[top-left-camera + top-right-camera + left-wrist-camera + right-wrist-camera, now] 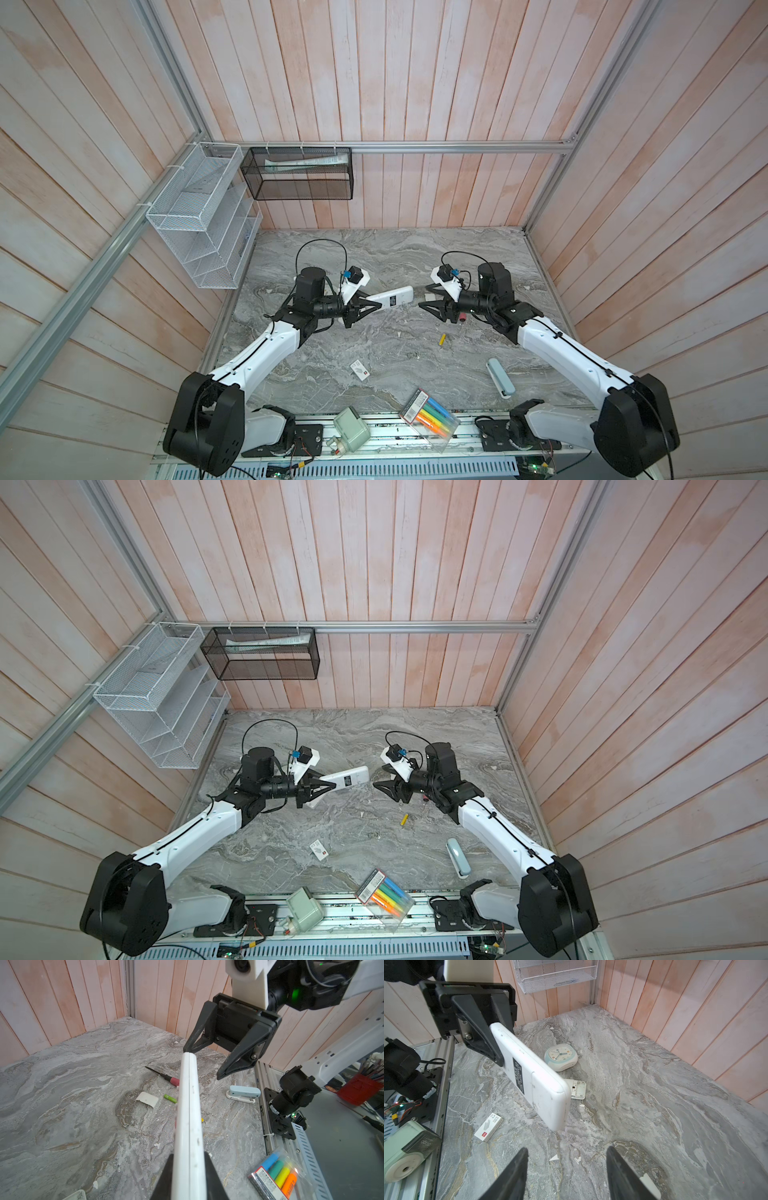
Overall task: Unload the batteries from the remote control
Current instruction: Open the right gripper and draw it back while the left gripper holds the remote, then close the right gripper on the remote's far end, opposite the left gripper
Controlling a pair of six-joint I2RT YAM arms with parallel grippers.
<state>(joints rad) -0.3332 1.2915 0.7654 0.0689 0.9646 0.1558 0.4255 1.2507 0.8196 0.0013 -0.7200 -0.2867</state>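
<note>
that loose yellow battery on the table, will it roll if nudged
Probably: the battery is a slim cylinder lying on its side on the flat marble table, so a sideways nudge likely rolls it. It looks rigid and light; its small round body may slip in a pinch.

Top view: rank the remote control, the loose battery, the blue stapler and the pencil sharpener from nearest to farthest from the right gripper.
1. remote control: its free end lies just left of the right gripper.
2. battery: on the table, toward the front and slightly right.
3. stapler: farther toward the front right.
4. pencil sharpener: at the front rail, off to the left.
</note>
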